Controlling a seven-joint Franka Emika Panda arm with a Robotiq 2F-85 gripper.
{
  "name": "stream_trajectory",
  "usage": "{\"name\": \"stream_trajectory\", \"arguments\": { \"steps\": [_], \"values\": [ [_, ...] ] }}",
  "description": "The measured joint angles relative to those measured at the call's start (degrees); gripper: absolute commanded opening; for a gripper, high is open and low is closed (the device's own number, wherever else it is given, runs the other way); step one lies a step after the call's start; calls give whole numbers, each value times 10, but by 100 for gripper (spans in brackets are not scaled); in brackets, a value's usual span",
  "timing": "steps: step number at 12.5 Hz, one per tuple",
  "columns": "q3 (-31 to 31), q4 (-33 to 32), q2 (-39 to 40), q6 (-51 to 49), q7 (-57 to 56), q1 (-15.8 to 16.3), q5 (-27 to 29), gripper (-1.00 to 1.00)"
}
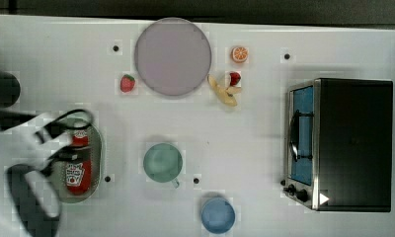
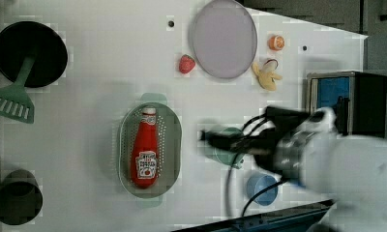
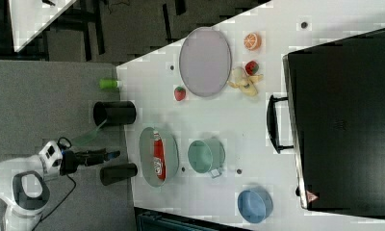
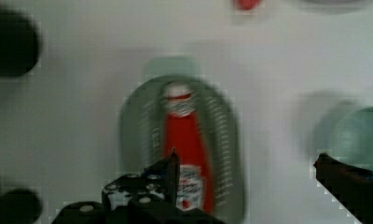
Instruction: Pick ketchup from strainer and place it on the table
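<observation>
While its fingers stand wide apart and hold nothing, the black robot gripper [image 4: 245, 161] hangs above the pale green oval plastic strainer [image 2: 172, 129], where the small red ketchup squeeze bottle [image 2: 144, 150] lies flat; a round green mug [image 2: 224, 145] stands beside that strainer on the white table [image 2: 95, 63].

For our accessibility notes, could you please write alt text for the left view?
A red ketchup bottle lies in a pale green strainer on a white table; the open gripper hovers at the left view's right, beside a green mug.
</observation>
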Motion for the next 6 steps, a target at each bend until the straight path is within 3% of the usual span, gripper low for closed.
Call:
{"name": "stream_trajectory", "arguments": {
  "steps": [3, 6],
  "values": [
    [49, 6, 48, 25, 0, 21, -14, 100],
    [69, -22, 98, 71, 5, 22, -53, 100]
  ]
}}
